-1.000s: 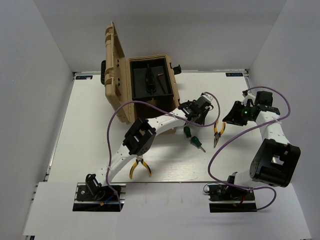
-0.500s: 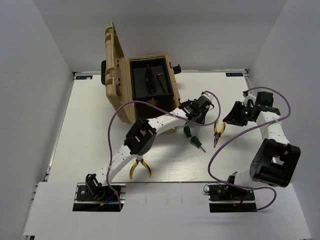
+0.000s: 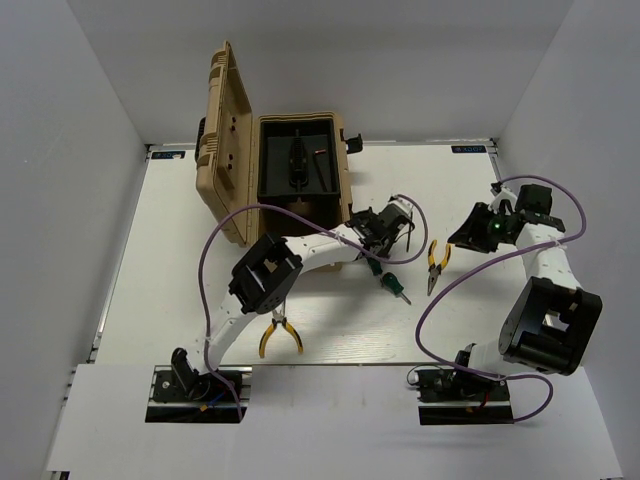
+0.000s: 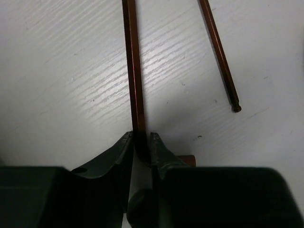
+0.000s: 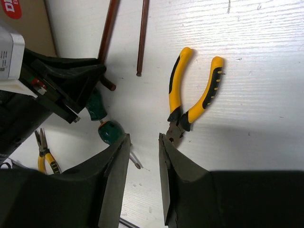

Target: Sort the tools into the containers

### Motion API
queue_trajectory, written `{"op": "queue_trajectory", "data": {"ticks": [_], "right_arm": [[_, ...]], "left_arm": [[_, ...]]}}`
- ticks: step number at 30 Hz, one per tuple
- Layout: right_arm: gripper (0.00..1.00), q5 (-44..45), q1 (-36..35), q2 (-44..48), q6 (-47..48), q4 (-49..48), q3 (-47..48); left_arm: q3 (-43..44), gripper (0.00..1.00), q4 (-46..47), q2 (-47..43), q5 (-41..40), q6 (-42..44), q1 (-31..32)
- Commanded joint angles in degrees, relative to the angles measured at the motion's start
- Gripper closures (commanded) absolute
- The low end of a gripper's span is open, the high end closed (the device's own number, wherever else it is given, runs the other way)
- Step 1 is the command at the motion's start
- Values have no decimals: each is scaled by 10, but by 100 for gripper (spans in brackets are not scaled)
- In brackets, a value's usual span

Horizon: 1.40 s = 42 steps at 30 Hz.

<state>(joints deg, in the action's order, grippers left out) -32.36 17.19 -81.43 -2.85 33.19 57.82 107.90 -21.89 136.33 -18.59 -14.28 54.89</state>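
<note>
My left gripper (image 4: 140,142) is shut on the bend of a dark brown hex key (image 4: 134,71), low over the white table. The second hex key (image 4: 221,57) lies just to its right. In the top view my left gripper (image 3: 375,232) sits just right of the open tan toolbox (image 3: 225,140). Two green screwdrivers (image 3: 374,266) (image 3: 393,283) lie beside it. My right gripper (image 5: 144,140) is open and empty above the table, near yellow-handled pliers (image 5: 197,90). Both hex keys (image 5: 108,31) (image 5: 141,35) show there too. Other pliers (image 3: 278,335) lie near the front.
The toolbox's black inner tray (image 3: 300,165) holds dark items. A purple cable (image 3: 215,250) loops from my left arm and another (image 3: 440,300) from my right arm. White walls close the table at the back and sides.
My left gripper has moved left and nearer, toward the toolbox and the screwdrivers, and its elbow has swung left. My right gripper has barely moved.
</note>
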Motion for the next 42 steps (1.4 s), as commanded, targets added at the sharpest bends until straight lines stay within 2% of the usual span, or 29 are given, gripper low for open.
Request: {"op": "queue_trajectory", "data": {"ticks": [1,4,5,8,12,14,20,32,36,42], "right_arm": [[63,-24,7,20,-6,-3,-5],[63,-29,11,22,-8,-4,-4],[63,-29,11,20,-8,-8,-6],[63,-31,15,28,-8,-4,-9],[63,-37,21,28,-8,-7,-11],[63,-39,21,24,-8,-7,-11],[63,-41,23,21,-7,-8,-11],[63,-43,25,21,-6,-8,-14],[63,-43,25,20,-7,-7,-14],[63,-43,24,15,-2,-8,-15]], "left_arm": [[-52,72,-39,-1,6,7,3],[-38,74,-32,-1,20,20,8],[-28,78,-32,5,20,25,8],[55,86,-53,33,31,38,14],[134,92,-74,66,37,50,19],[164,92,-74,73,44,50,19],[181,99,-74,67,10,55,19],[176,100,-55,-3,-28,61,19],[176,100,-55,-22,-28,73,19],[222,100,-55,-39,7,80,24]]}}
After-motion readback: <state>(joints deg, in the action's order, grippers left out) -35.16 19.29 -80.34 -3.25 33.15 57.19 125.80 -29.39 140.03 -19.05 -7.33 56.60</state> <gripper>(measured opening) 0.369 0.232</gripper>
